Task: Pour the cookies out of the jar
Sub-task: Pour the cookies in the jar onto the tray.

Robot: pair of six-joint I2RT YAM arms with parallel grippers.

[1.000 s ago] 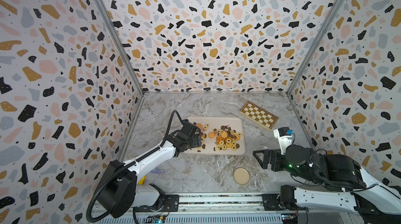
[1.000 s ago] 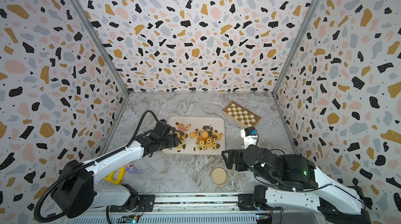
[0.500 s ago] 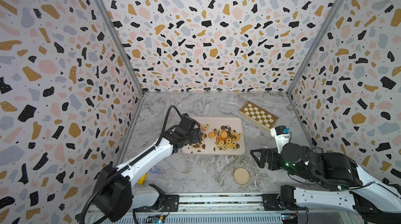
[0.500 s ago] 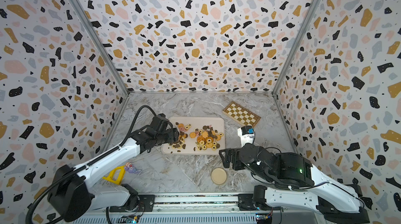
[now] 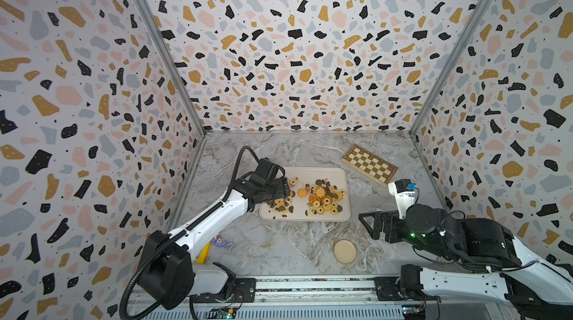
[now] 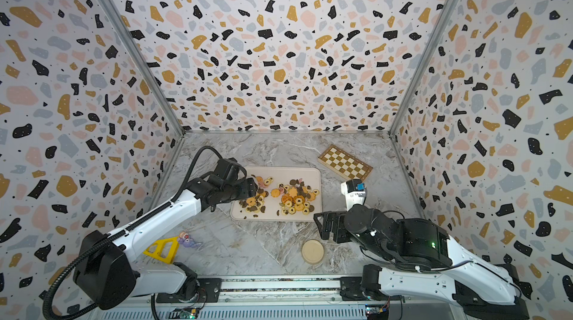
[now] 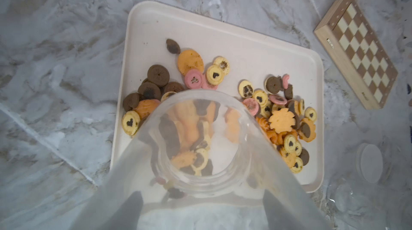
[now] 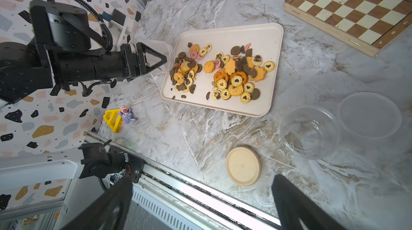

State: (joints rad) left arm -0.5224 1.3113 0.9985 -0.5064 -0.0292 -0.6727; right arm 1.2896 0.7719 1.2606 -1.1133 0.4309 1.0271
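My left gripper (image 5: 283, 190) is shut on the clear jar (image 8: 165, 55), which lies tipped with its mouth low over the left side of the cream tray (image 5: 310, 176). The cookies (image 8: 236, 73) lie on the tray in two heaps, golden, dark brown and a few pink. The smaller heap (image 8: 182, 73) sits right at the jar's mouth. In the left wrist view the jar (image 7: 200, 139) fills the foreground; cookies show through its wall, inside or beneath I cannot tell. My right gripper (image 5: 372, 225) hangs open and empty at the front right.
A folded chessboard (image 5: 369, 165) lies at the back right. A tan round lid (image 5: 344, 251) rests near the front rail. A clear bowl (image 8: 311, 132) and a clear flat lid (image 8: 370, 115) sit right of the tray. A yellow toy (image 6: 161, 248) and purple figure (image 6: 189, 241) lie front left.
My left gripper has shifted a little toward the back with the jar still in it, staying over the tray's left side. The right arm has barely moved.
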